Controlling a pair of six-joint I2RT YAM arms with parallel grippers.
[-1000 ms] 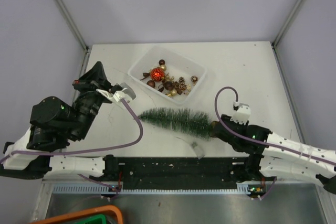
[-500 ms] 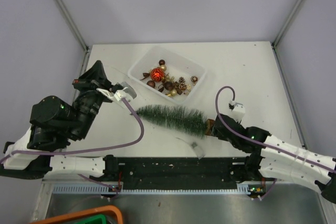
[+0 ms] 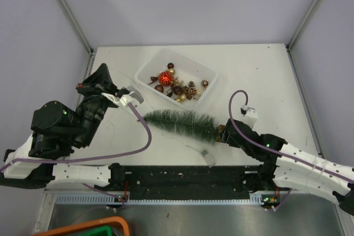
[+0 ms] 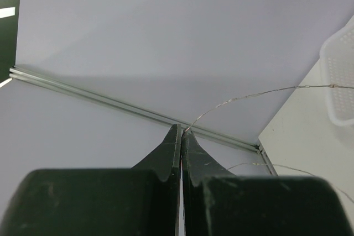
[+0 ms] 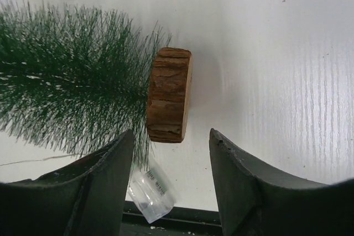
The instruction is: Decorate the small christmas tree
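The small christmas tree point(image 3: 180, 124) lies on its side mid-table, tip pointing left, with its wooden disc base point(image 3: 221, 133) on the right. My right gripper point(image 3: 225, 135) is open right at the base. In the right wrist view the base point(image 5: 170, 95) stands on edge just ahead of the gripper point(image 5: 171, 132), in line with the gap between the fingers, with green bristles point(image 5: 66, 81) to its left. My left gripper point(image 3: 103, 70) is raised at the table's left edge. In its wrist view the gripper point(image 4: 181, 128) is shut on a thin light wire point(image 4: 249, 95) that arcs away to the right.
A white tray point(image 3: 206, 95) of baubles and pinecones stands behind the tree; its corner shows in the left wrist view point(image 4: 340, 81). A clear plastic battery box point(image 3: 207, 157) lies near the front rail, also seen by the right wrist point(image 5: 150, 194). An orange bin point(image 3: 94, 227) sits below the table.
My right gripper has moved left up to the tree's base, and the tree has shifted slightly left. The left arm has stayed in place.
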